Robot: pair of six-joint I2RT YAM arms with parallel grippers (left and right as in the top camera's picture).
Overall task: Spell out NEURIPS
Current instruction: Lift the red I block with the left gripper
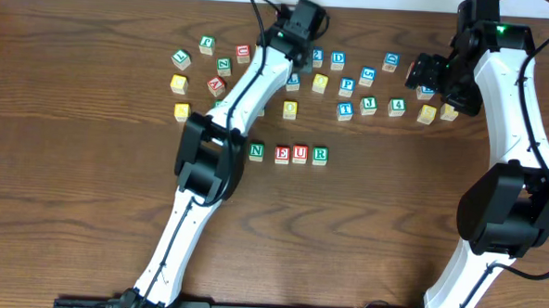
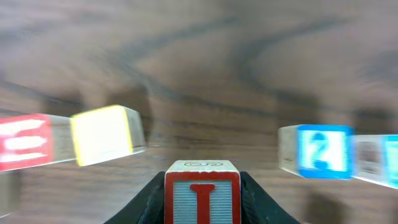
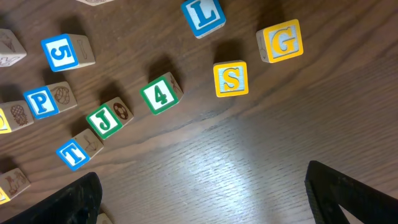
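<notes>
- Wooden table [image 1: 70, 164] is strewn with letter cubes [image 1: 369, 105]; an N-E-U-R row [image 1: 282, 154] is lined up mid-table.
- Red-framed I cube [image 2: 202, 196] is clamped by the left gripper [image 2: 202, 208], at the far side.
- Right gripper [image 3: 205, 199] is held wide open.

Cubes in a row — green N [image 1: 256, 150], red E [image 1: 281, 154], red U [image 1: 299, 154], green R [image 1: 320, 154] — with the red I [image 2: 202, 198] clamped in the left gripper [image 2: 202, 202], letter upright.

Your worktop [image 1: 59, 210] is dark wood grain across every view; a pale glare [image 3: 242, 168] lies on it in the right wrist view.
</notes>
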